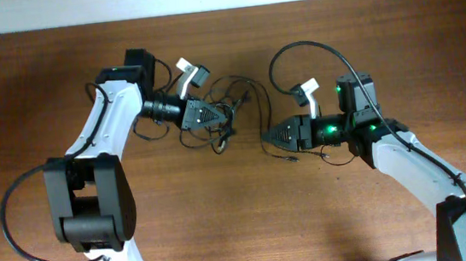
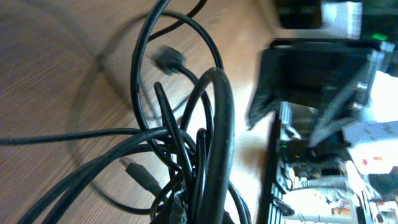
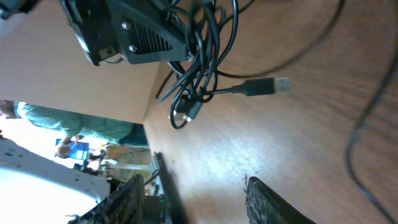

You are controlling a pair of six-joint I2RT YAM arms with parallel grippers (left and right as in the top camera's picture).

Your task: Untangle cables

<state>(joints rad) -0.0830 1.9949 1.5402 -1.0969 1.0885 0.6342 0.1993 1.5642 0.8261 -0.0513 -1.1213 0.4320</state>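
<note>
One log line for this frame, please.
step: untangling | left gripper: shut on cable tangle | right gripper: open, empty | USB plug: sticks out of tangle

A robotics lab: two robot arms (image 1: pixel 107 117), wooden table (image 1: pixel 250 223), person (image 3: pixel 68 118) behind.

Black cables (image 2: pixel 214 118) against brown, wood-grained table (image 1: pixel 225 225). White shells, black joints on left arm (image 1: pixel 115 107) and right arm (image 1: pixel 407 161); green glow (image 1: pixel 330 127) on the right. Black plug (image 3: pixel 258 88), silver-tipped.
</note>
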